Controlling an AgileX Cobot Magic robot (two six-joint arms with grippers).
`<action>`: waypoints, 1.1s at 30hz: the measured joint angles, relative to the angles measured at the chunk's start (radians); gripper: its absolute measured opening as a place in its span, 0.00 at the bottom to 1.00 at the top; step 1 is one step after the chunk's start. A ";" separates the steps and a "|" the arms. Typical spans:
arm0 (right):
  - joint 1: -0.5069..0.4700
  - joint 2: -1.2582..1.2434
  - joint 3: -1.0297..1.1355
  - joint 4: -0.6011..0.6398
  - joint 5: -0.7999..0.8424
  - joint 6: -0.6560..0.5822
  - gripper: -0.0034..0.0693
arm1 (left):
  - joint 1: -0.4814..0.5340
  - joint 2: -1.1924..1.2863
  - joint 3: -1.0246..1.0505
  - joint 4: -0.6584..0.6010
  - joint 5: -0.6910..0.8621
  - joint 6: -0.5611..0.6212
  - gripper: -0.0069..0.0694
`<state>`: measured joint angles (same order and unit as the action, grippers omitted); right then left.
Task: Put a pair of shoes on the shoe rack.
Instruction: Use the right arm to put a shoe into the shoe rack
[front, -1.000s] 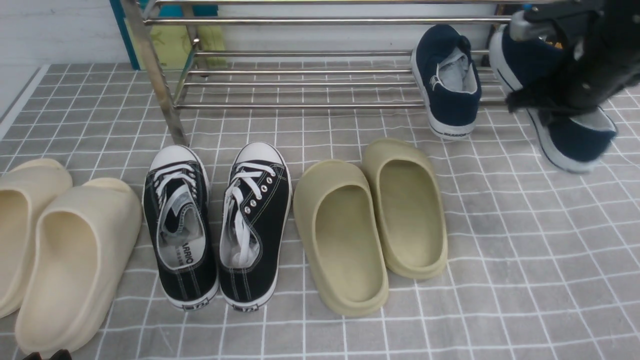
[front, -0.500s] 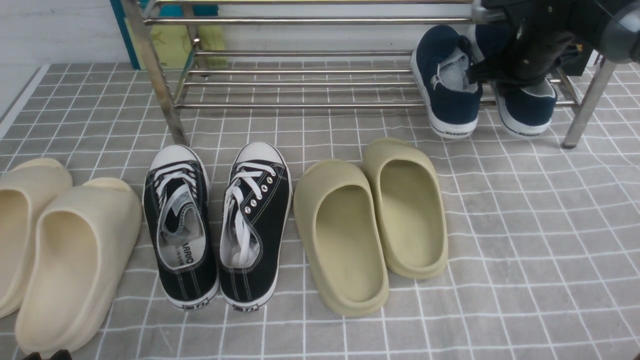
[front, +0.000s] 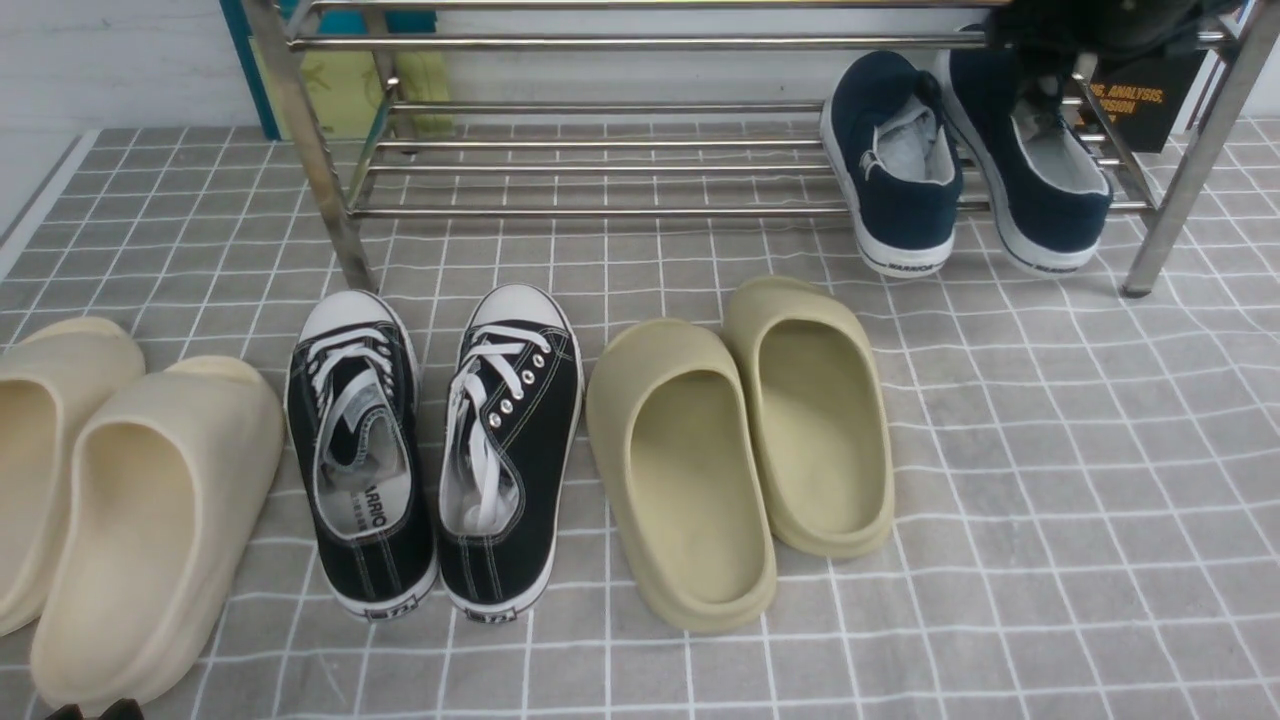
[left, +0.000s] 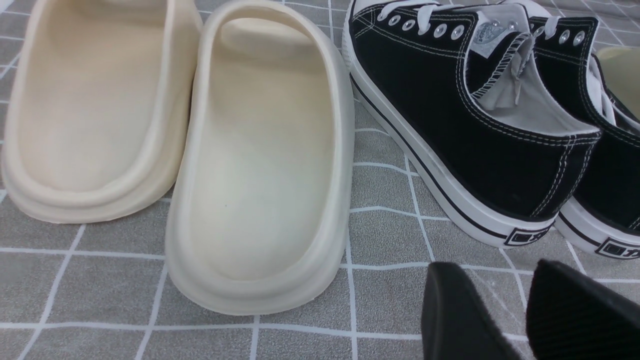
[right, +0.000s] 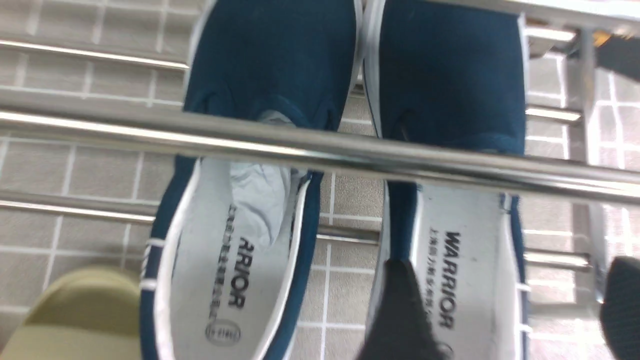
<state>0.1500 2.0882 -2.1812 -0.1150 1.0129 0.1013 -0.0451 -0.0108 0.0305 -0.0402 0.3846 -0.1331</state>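
Two navy-blue slip-on shoes rest side by side, heels toward me, on the lower bars at the right end of the silver shoe rack: the left shoe and the right shoe. In the right wrist view both show below a rack bar: the left shoe and the right shoe. My right gripper is just above the right shoe's opening. It is open and holds nothing. My left gripper is open and empty, low over the mat.
On the grey checked mat stand cream slides, black lace-up sneakers and olive-beige slides, in a row in front of the rack. The rack's right leg is beside the navy shoes. A dark box stands behind.
My right gripper carried the second navy shoe left onto the rack beside the first, let go of it and rose. The left arm has not moved.
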 joint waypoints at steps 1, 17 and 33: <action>0.000 -0.004 0.007 0.001 -0.001 -0.002 0.74 | 0.000 0.000 0.000 0.000 0.000 0.000 0.40; 0.002 0.094 0.218 -0.099 -0.265 0.065 0.17 | 0.000 0.000 0.000 0.000 0.000 0.000 0.40; 0.009 0.098 0.212 -0.261 -0.322 0.265 0.27 | 0.000 0.000 0.000 0.000 0.000 0.000 0.40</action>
<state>0.1589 2.1865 -1.9694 -0.3764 0.6908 0.3660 -0.0451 -0.0108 0.0305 -0.0402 0.3846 -0.1331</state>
